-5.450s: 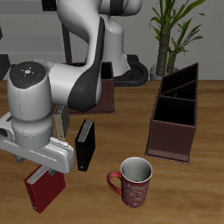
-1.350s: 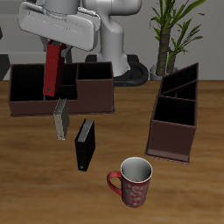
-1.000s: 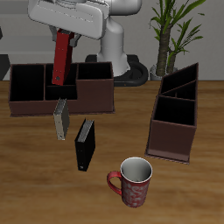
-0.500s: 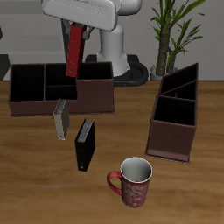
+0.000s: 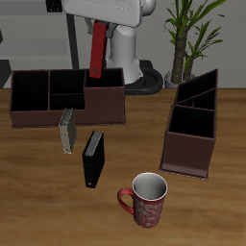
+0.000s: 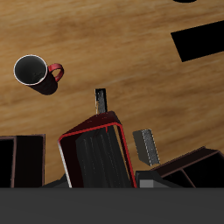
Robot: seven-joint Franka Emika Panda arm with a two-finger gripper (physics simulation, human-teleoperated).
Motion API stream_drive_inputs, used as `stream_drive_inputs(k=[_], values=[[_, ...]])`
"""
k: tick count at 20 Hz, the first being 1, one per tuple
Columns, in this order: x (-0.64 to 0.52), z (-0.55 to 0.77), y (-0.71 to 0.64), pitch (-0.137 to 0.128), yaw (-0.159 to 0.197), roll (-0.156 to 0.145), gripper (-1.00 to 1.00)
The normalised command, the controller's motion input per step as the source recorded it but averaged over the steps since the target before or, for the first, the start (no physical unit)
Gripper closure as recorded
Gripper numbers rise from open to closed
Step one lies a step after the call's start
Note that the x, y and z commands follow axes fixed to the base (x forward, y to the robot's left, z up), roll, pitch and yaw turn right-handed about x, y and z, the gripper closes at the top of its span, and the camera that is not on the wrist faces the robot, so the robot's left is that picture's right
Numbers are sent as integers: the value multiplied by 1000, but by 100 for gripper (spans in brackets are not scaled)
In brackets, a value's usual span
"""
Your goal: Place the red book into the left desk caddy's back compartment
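Note:
My gripper (image 5: pixel 100 23) is shut on the top end of the red book (image 5: pixel 98 50), which hangs upright in the air above the wide low brown caddy (image 5: pixel 67 97) at the back of the table. In the wrist view the red book (image 6: pixel 101 157) fills the near field, showing its red edges and dark face. The left desk caddy (image 5: pixel 192 125), dark brown with sloping walls, stands well apart across the table, its narrow end toward the front edge. Its back compartment (image 5: pixel 203 88) is open and empty. The caddy shows at the lower left edge of the wrist view.
A grey book (image 5: pixel 67 132) and a black book (image 5: pixel 92 159) lie in front of the wide caddy. A patterned mug with a red handle (image 5: pixel 146 199) stands near the front edge. A potted plant (image 5: pixel 192 29) is behind the left caddy. The robot's base (image 5: pixel 125 48) is at the back.
The gripper has lifted the red book from low near the table's front edge, raised it high and carried it sideways over the wide caddy toward the left caddy's side. The other objects have not moved.

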Motion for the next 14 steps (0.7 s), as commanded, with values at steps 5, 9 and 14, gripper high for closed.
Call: stream_drive_inputs(k=[5,9,14], values=[[-313,34,199,-13,25,0,100],[-365,-28,324,47,71,27,100],[-303,-1,213,2,8,20,100]])
